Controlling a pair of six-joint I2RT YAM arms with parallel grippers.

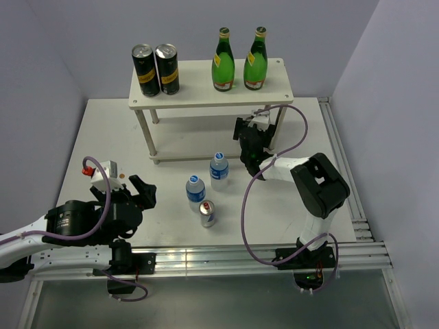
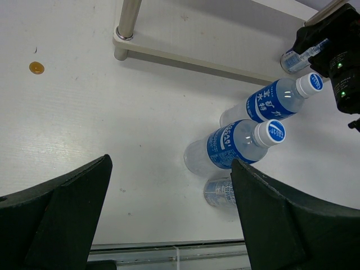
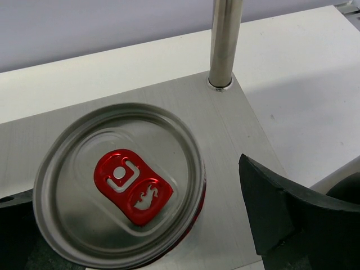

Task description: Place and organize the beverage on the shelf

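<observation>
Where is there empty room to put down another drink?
The shelf's top board has a bare gap between the black cans and green bottles. The table's left side is bare too. Crowded: mid-table, around the water bottles and silver can.

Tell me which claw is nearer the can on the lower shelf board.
Right. The right claw hangs directly over the can; the left claw is far off across the table.

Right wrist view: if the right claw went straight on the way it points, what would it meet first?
Likely the lid of the silver can, standing on the shelf's lower board between the open fingers of the right claw; depth is unclear.
</observation>
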